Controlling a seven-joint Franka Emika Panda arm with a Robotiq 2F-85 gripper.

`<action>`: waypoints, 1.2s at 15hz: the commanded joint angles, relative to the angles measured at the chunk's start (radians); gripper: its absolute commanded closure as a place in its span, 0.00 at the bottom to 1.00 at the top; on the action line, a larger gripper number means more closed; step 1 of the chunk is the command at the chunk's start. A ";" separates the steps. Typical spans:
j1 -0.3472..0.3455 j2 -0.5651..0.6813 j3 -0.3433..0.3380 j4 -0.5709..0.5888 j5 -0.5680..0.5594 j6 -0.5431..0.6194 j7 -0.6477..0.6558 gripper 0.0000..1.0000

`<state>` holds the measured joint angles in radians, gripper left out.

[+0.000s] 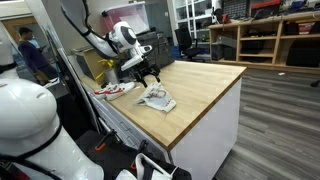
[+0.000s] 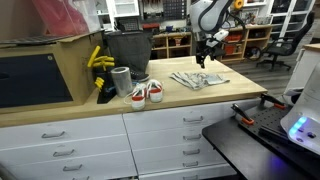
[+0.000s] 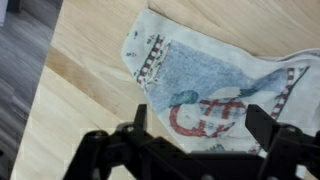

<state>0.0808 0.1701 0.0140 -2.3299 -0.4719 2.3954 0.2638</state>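
Note:
A crumpled white cloth with grey-blue and red print (image 3: 200, 85) lies on the wooden countertop (image 3: 85, 100). It shows in both exterior views (image 1: 157, 98) (image 2: 198, 79). My gripper (image 3: 198, 118) is open and empty, hovering just above the cloth with a finger on each side of the red print. In the exterior views the gripper (image 1: 146, 77) (image 2: 207, 58) hangs a little above the cloth, not touching it.
A pair of red and white sneakers (image 2: 146, 93) (image 1: 113, 90) sits on the counter beside a grey cup (image 2: 121, 82), a black bin (image 2: 127, 50) and yellow items (image 2: 96, 58). The counter edge (image 3: 40, 90) drops to the floor. A white robot body (image 1: 30, 130) stands near.

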 commanded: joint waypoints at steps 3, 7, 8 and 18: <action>-0.005 0.177 -0.059 0.213 0.096 -0.193 0.108 0.00; -0.032 0.264 -0.102 0.324 0.211 -0.298 0.137 0.00; -0.046 0.283 -0.115 0.345 0.239 -0.323 0.137 0.00; -0.173 0.381 -0.171 0.418 0.507 -0.416 0.169 0.00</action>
<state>-0.0799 0.5295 -0.1624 -1.9401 -0.0471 1.9952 0.3940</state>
